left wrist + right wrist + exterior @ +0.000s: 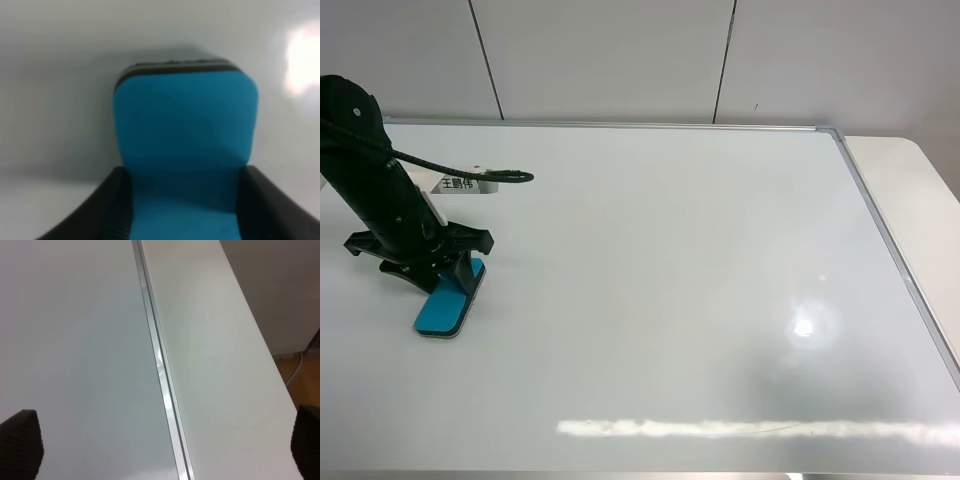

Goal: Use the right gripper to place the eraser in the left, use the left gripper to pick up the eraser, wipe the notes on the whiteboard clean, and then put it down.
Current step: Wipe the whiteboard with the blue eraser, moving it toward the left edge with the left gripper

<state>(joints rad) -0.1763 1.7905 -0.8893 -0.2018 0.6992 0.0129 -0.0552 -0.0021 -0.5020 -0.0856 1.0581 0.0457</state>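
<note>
The teal-blue eraser [442, 308] lies low on the whiteboard [670, 260] near its left edge. My left gripper [455, 280] is shut on it, one black finger on each long side. In the left wrist view the eraser [185, 130] fills the middle, its dark felt base showing along the far end, with the fingers [105, 210] clamped on it. My right gripper [165, 440] is open wide; only its two fingertips show, over the whiteboard's silver frame [160, 365]. It does not show in the exterior view. The notes are out of view; the board's surface looks plain white.
A small silver tag with black characters [465, 184] and a thin black cable [470, 172] are part of my left arm. A white tabletop [910, 200] runs beyond the board's right frame. Wall panels stand behind. Light glare [805, 325] marks the board's lower right.
</note>
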